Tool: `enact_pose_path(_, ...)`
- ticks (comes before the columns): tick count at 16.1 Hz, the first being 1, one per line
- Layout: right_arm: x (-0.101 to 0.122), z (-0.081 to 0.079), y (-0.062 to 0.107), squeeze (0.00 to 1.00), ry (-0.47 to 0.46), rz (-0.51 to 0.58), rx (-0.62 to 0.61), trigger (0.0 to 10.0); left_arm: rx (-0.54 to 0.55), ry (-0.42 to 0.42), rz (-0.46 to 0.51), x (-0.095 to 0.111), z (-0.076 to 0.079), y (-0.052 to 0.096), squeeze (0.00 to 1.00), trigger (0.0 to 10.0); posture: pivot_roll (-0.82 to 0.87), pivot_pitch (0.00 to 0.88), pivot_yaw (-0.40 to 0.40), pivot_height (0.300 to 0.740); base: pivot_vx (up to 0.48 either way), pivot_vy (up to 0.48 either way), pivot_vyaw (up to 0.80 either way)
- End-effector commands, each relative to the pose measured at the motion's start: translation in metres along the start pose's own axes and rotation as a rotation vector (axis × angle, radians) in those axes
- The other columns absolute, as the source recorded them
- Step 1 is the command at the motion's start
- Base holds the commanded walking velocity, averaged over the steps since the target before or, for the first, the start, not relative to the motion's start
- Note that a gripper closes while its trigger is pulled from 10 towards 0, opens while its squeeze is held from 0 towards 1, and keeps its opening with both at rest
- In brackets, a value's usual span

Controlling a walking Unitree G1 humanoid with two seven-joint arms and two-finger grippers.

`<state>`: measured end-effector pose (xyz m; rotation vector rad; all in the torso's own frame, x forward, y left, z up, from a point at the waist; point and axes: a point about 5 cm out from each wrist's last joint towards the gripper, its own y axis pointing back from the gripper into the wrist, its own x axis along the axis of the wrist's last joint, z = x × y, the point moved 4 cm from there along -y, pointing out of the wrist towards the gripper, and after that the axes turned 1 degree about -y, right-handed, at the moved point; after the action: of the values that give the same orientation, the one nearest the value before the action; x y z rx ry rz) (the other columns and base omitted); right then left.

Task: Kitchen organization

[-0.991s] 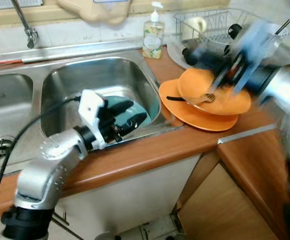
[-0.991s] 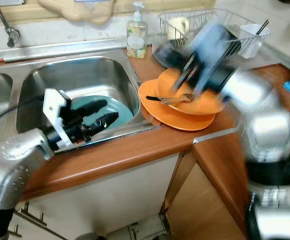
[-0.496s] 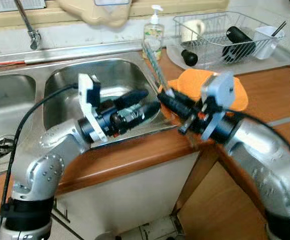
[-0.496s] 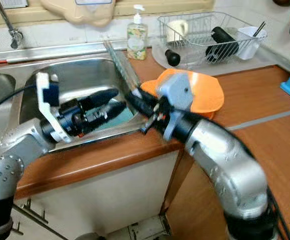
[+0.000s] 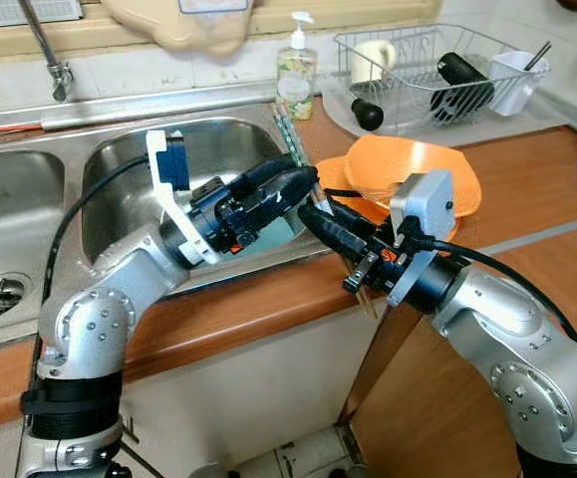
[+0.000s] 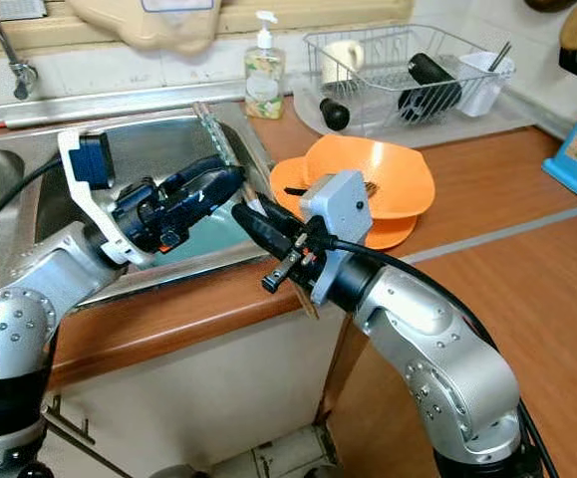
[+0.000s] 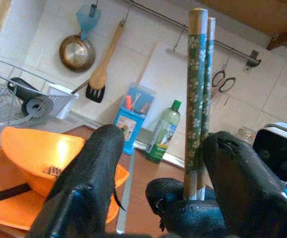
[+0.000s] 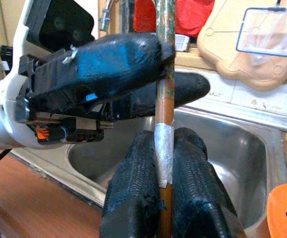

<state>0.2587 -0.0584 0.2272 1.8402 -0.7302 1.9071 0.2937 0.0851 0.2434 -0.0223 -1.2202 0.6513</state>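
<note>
Both head views look forward and down over the sink [image 5: 208,149] and surface [image 6: 487,199], sharing both arms. Each wrist view looks closely along its own fingers at the chopsticks [image 7: 198,99].

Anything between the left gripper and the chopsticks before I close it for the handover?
Nothing visible. The chopsticks stand upright in the gap of the open left gripper, nearer one finger. The right gripper is clamped on them lower down, just below the left fingers.
</note>
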Motion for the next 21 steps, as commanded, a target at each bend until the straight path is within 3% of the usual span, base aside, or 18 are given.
enact_pose_path(1, 0.0, -0.016, -0.003, 0.0, 0.002, 0.007, 0.072, 0.0, 0.042, 0.007, -0.003, 0.0, -0.006, 0.0, 0.0, 0.0, -0.08, 0.0, 0.04, 0.74, 0.0, 0.0, 0.0)
enact_pose_path(9, -0.013, -0.012, -0.002, 0.0, 0.019, -0.067, 0.078, 0.0, -0.059, 0.105, 0.031, -0.002, 0.014, 0.001, 0.0, 0.0, -0.08, 0.0, 0.028, 0.74, 0.0, 0.0, 0.0)
enact_pose_path(21, -0.01, -0.004, -0.005, 0.0, 0.025, -0.05, 0.046, 0.0, -0.053, 0.152, 0.021, -0.005, 0.014, 0.004, 0.0, 0.0, -0.08, 0.0, 0.026, 0.74, 0.0, 0.0, 0.0)
